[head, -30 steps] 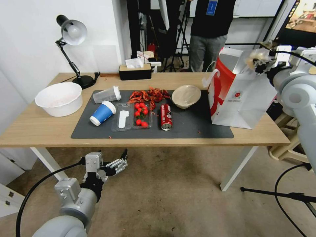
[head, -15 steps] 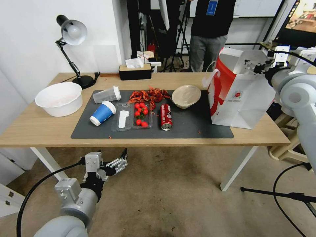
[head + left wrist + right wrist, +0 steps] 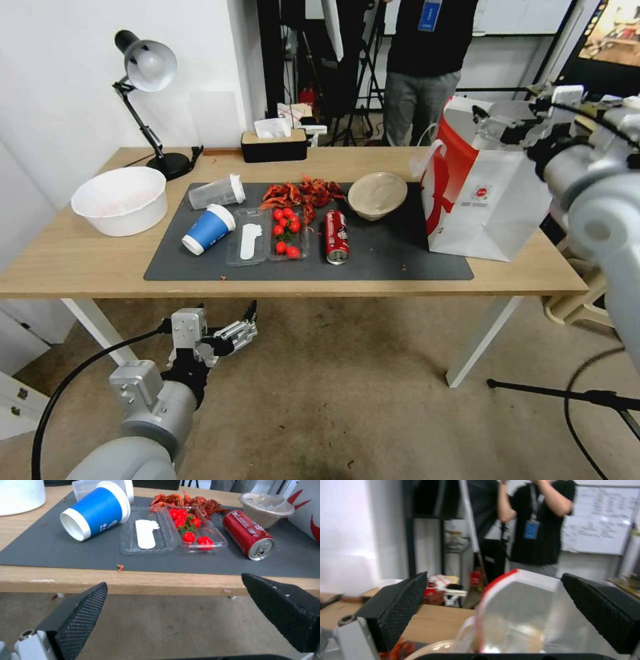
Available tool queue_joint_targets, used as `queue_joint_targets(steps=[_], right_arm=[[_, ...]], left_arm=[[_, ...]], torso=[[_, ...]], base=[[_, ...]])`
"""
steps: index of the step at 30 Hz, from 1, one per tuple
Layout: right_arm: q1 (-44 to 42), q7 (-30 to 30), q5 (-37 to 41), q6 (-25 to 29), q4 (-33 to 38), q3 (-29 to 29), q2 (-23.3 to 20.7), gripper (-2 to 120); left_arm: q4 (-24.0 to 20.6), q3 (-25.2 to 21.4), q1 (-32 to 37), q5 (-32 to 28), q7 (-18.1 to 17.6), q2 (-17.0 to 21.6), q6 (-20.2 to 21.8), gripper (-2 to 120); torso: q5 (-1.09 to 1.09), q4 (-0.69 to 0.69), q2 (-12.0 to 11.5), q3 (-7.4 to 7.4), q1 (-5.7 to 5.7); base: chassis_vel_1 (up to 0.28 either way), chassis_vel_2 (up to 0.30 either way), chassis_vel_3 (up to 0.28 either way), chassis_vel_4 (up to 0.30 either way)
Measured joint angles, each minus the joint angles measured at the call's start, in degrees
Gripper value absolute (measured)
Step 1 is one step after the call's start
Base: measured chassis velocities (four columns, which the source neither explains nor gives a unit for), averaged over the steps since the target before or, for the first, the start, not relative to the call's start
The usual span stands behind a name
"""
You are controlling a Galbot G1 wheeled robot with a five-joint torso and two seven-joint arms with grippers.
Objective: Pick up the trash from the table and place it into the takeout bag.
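On the table the trash lies on a dark mat: a red soda can on its side, a beige paper bowl, a tipped blue cup and a clear lidded cup. The takeout bag stands at the table's right end. My right gripper hangs open and empty over the bag's mouth. My left gripper is open below the table's front edge, facing the can and blue cup.
A large white bowl sits at the left, with a desk lamp and a tissue box along the back. Red crayfish shells and a clear tray of cherry tomatoes lie mid-mat. A person stands behind the table.
One second ago my right gripper held a beige wad over the bag. It has since opened, the wad is gone from it, and the gripper has shifted left above the bag. The left arm is still.
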Motion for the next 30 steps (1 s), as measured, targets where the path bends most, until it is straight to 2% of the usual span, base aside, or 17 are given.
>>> queue_joint_targets(steps=[1,3,5,8,14,15,18,23,30], right_arm=[[-2.78,-1.76,-1.3,2.14,0.99,0.62,-0.09,100],[-2.78,-1.76,-1.3,2.14,0.99,0.62,-0.09,100],[-11.58,-5.92,-5.74,8.72,4.16,2.47,0.29,100],[-17.08,-6.63,-7.53,13.4,6.45,2.77,1.28,100],[-30.62,-8.7,-16.31,24.12,8.94,2.13,6.76,100],[-30.62,-8.7,-16.31,24.12,8.94,2.13,6.76,100],[-36.49,-9.51,-20.18,29.21,8.3,1.72,10.93,100],[-41.68,-10.48,-23.3,34.58,5.8,1.0,15.27,100],[-45.54,-9.43,-27.39,37.42,3.39,0.36,18.64,100]], left_arm=[[0.0,-0.03,0.0,-0.04,0.0,0.04,0.0,100],[0.0,-0.03,0.0,-0.04,0.0,0.04,0.0,100],[0.0,-0.13,-0.05,-0.08,0.01,0.13,-0.03,100],[0.0,-0.16,-0.14,-0.07,0.01,0.19,-0.17,100],[0.0,-0.23,0.0,-0.03,-0.09,0.04,-0.73,100],[0.0,-0.23,0.0,-0.03,-0.09,0.04,-0.73,100],[0.0,-0.23,0.02,-0.03,-0.1,0.09,-0.82,100],[0.0,-0.48,0.03,-0.05,-0.15,0.36,-1.06,100],[0.0,-0.51,-0.03,-0.12,-0.19,0.42,-1.16,100]], torso=[[0.0,-0.01,0.0,0.0,-0.01],[0.0,-0.01,0.0,0.0,-0.01],[0.0,-0.02,0.0,0.0,-0.01],[0.0,-0.01,0.0,0.0,0.0],[0.0,-0.01,0.0,0.0,-0.01],[0.0,-0.01,0.0,0.0,-0.01],[-0.02,0.0,0.01,0.0,-0.01],[0.0,0.0,0.0,0.0,-0.01],[-0.01,0.0,0.0,0.0,-0.01]], base=[[0.0,0.0,0.0,0.0],[0.0,0.0,0.0,0.0],[0.0,0.0,0.0,0.0],[0.0,0.0,0.0,0.0],[0.0,0.0,0.0,0.0],[0.0,0.0,0.0,0.0],[0.0,0.0,0.0,0.0],[0.0,0.0,0.0,0.0],[0.0,0.0,0.0,0.0]])
